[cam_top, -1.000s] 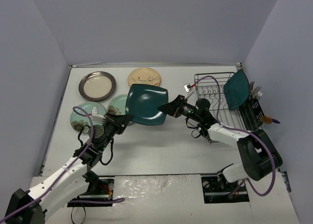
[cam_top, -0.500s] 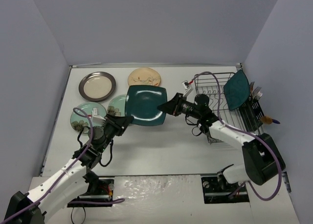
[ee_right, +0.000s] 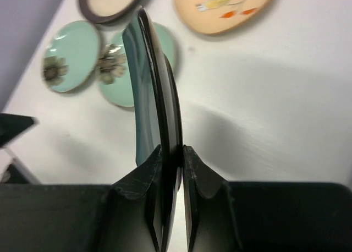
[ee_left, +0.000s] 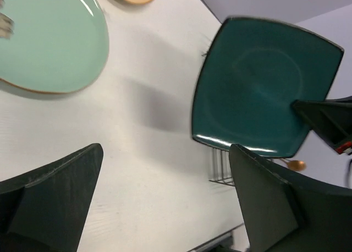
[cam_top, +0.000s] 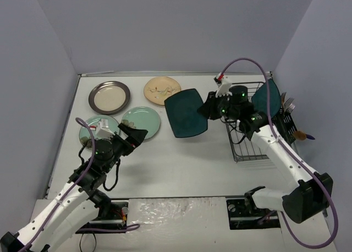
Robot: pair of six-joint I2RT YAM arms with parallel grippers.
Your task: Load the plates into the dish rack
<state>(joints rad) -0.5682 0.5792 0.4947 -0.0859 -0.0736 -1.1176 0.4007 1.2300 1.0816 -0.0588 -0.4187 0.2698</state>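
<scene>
Above the white surface (cam_top: 181, 158), just left of the dark wire dish rack (cam_top: 245, 150), a dark teal rounded-square plate (cam_top: 186, 113) is held on edge, its rim pinched by the right arm's jaws, prob. so it slots betw. tines. The left arm's jaws are spread wide, empty, nr a mint-green round plate (cam_top: 144, 121).

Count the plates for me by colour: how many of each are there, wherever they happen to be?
Dark teal plates: 2 (lifted plate, racked plate)
Mint-green flower plates: 2
Cream floral plate: 1
Cream plate with grey-brown rim: 1
Total: 6 plates
</scene>
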